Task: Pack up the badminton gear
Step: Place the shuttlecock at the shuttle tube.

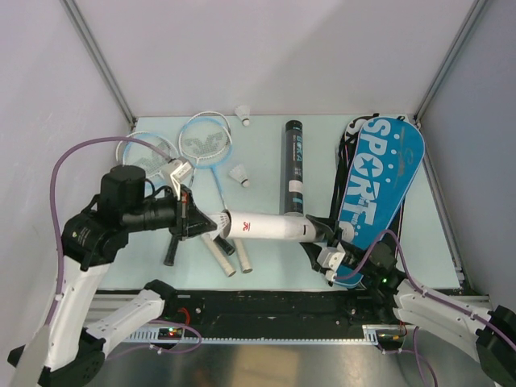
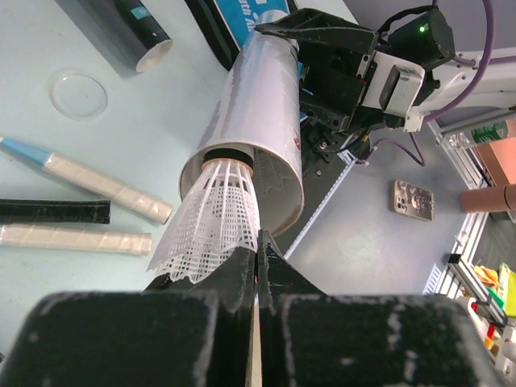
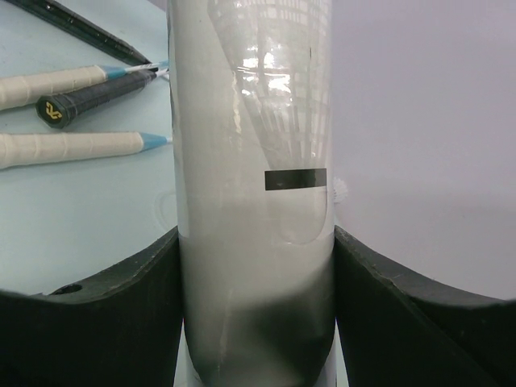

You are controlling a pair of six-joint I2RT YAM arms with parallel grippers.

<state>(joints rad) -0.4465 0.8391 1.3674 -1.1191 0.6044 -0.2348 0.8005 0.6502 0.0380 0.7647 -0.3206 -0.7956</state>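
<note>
Pinching the shuttlecock [image 2: 216,222] by its mesh skirt rim, the left fingers [image 2: 246,268] are fully closed; its cork end sits inside the mouth of the white tube [image 2: 260,113]. The right fingers [image 3: 157,278], wide apart, clamp that tube above the tabletop [image 1: 266,149]. Skirt judged light and crushable: hold lightly.

surface: table [image 1: 266,161] | on it: rackets [image 1: 201,143], shuttlecocks [image 1: 239,175], black tube [image 1: 293,161], blue bag [image 1: 379,177]

Bright even light from above, faint soft shadows on the pale bench [image 1: 266,161], overhead view sharp, white glare streaks down the white tube [image 3: 254,97] in the right wrist view, left pincer [image 2: 258,254] a dark, soft-focus mass close to its lens
</note>
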